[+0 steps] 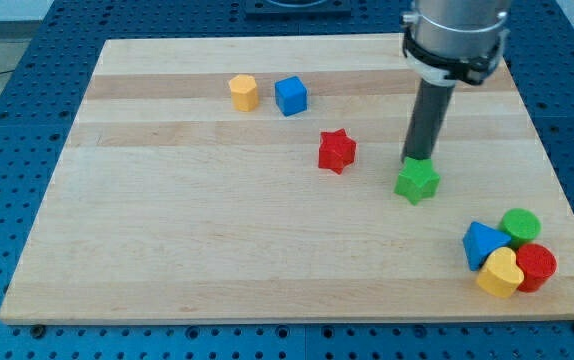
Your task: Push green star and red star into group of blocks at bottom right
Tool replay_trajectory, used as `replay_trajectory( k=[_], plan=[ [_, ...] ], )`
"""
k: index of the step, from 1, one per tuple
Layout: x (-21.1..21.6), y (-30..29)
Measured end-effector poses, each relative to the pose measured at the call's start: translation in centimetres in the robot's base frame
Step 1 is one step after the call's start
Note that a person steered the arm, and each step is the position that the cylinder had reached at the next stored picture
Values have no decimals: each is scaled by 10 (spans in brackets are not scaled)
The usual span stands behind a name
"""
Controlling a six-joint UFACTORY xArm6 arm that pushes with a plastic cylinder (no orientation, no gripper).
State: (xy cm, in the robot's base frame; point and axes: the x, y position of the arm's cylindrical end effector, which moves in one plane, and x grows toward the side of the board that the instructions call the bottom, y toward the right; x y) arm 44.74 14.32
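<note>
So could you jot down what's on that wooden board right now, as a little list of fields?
my tip: touching top edge of green star
red star: alone, to the view's left of green star
bottom-right group: blue triangular block, green cylinder, red cylinder, yellow heart
top of view: yellow hexagonal block, blue cube

- Green star [417, 182], red star [336, 151]
- Yellow block [244, 92], blue cube [290, 95]
- Clustered: blue [480, 243], green [520, 225], red [537, 266], yellow heart [500, 272]
- Pale striped wooden board [187, 230] (blue surround)
- Dark rod, my tip [419, 158]
</note>
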Motion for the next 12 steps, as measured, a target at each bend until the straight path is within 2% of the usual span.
replay_trajectory(
  k=[1,3,4,5,7,9,12],
  plan=[
    [12,7],
    [-43,-15],
    [-81,-54],
    [-85,-103],
    [-18,-122],
    [4,-79],
    [61,-62]
  ],
)
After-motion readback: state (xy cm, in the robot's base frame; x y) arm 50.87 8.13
